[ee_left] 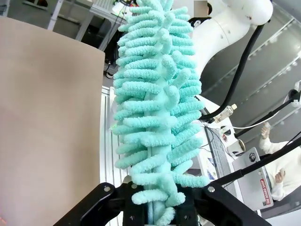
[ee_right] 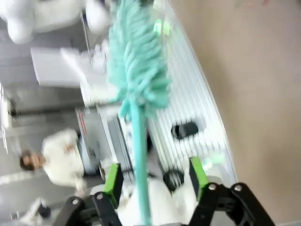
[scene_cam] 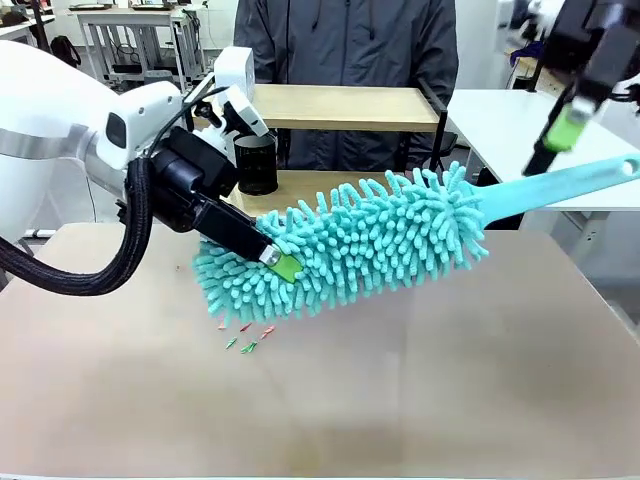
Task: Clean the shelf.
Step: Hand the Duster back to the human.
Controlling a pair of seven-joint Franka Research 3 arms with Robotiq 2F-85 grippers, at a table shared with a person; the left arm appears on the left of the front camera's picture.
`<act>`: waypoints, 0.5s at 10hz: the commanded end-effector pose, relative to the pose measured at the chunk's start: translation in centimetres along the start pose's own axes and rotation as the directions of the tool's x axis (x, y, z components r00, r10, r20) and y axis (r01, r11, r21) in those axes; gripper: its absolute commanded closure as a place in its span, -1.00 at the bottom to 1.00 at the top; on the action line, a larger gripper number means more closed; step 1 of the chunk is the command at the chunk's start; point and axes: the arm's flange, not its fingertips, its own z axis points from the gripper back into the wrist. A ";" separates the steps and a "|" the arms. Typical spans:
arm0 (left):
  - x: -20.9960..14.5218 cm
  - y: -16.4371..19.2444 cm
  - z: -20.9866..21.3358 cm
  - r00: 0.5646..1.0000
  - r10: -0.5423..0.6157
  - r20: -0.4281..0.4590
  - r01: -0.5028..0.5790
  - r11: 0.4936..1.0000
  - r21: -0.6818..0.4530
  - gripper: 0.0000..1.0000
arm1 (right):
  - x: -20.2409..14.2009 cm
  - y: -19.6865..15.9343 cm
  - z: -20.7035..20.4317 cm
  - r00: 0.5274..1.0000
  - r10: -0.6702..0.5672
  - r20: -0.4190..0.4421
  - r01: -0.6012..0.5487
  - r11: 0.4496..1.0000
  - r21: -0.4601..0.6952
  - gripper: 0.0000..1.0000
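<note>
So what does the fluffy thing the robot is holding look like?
Look above the tan table, in front of the small wooden shelf. The left gripper is shut on a duster covered in soft turquoise noodles. Its long, flat turquoise handle sets it apart from everything nearby.

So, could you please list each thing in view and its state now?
duster: off the table, tilted, head end clamped
left gripper: shut on the duster's fluffy head
right gripper: open, fingers apart on either side of the duster's handle
shelf: upright on the table's far side
black cup: upright on the shelf's lower board
</note>
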 end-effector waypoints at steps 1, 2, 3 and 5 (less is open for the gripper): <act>-0.9 -1.2 1.9 1.000 -0.014 -0.009 0.014 1.000 -0.020 1.00 | -3.9 -4.5 1.9 0.831 -0.060 0.552 0.026 0.997 0.069 -1.00; -1.4 -1.5 2.7 1.000 -0.015 -0.004 0.015 1.000 -0.016 1.00 | -7.3 -7.2 3.3 0.635 -0.125 0.762 0.003 0.987 0.159 -1.00; -1.6 -1.8 3.5 1.000 -0.015 0.022 0.015 1.000 -0.011 1.00 | -10.9 -10.0 3.6 0.438 -0.207 0.875 -0.011 0.972 0.235 -1.00; -1.5 -2.7 5.9 0.991 -0.020 0.131 0.019 1.000 0.011 1.00 | -17.6 -18.5 -0.4 0.159 -0.433 0.887 0.131 0.900 0.416 -1.00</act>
